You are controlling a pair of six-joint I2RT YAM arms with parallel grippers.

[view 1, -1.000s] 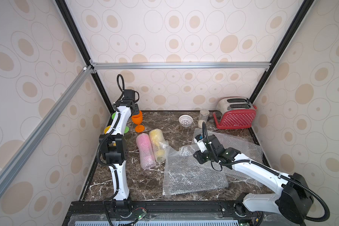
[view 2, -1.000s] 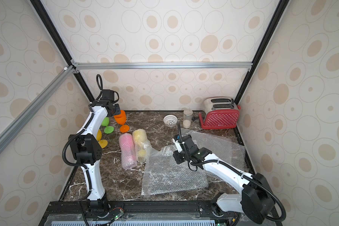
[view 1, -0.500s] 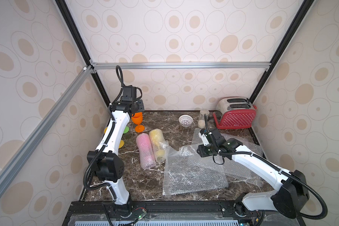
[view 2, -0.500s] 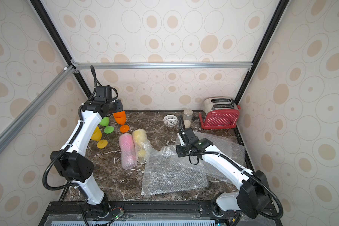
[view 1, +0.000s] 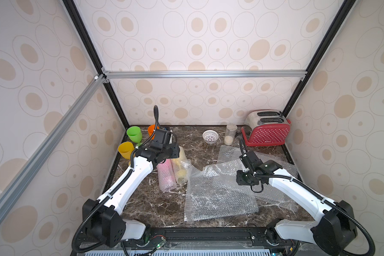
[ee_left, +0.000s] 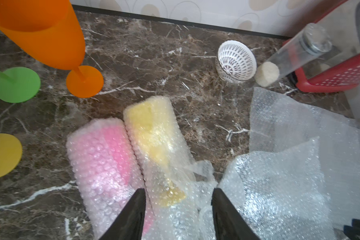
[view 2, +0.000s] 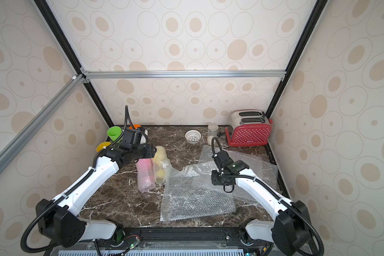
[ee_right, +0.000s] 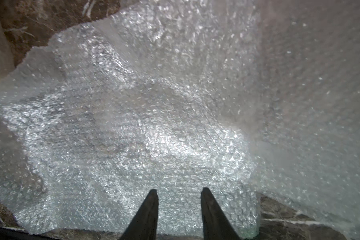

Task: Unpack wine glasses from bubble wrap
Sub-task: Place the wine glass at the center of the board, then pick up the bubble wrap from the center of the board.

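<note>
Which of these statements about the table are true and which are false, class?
1. The pink glass is still inside bubble wrap. True.
2. The orange glass lies on its side. False: it stands upright on its foot.
3. The left claw grips a glass. False: its jaws stand open, holding nothing.
4. The white bowl sits beside the clear jar. True.
5. The toaster is blue. False: it is red.

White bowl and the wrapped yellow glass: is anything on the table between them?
Nothing. In the left wrist view, only bare marble table lies between the white bowl and the wrapped yellow glass.
</note>
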